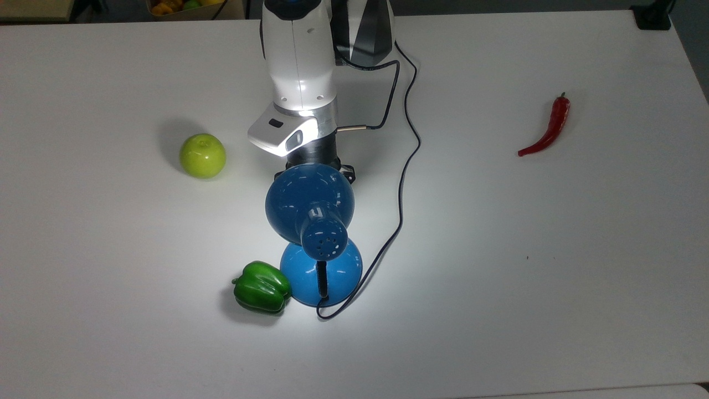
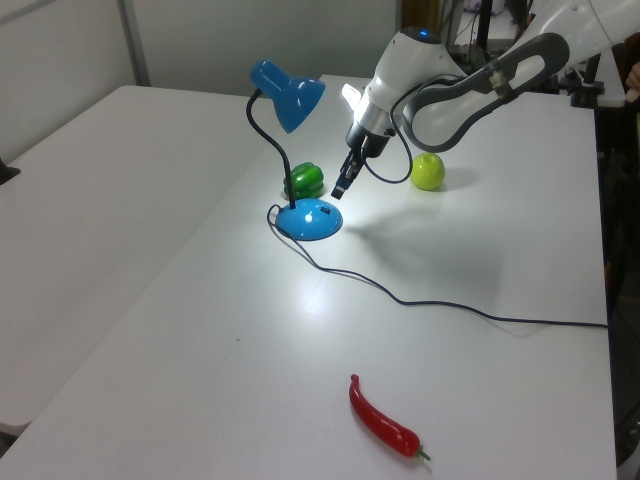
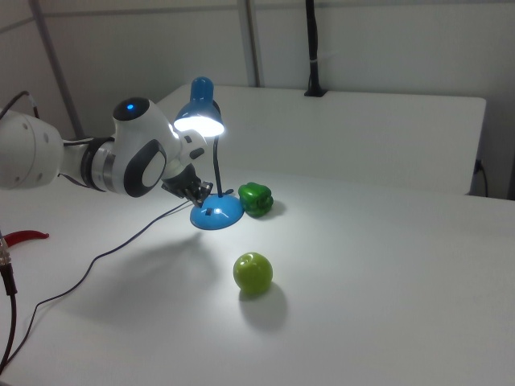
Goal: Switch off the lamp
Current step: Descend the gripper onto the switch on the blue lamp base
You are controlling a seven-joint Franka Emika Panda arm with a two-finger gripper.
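A: Where's the gripper (image 2: 340, 189)?

B: Fingers pinched together, empty, angled just above the lit blue desk lamp's base (image 2: 309, 219) beside the green bell pepper (image 2: 304, 181).

A: Next?

B: Probably pressing the base switch.

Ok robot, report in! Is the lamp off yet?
Gripper shut, just above blue lamp base. Blue desk lamp lit, not off yet. Green bell pepper beside base, not blocking.
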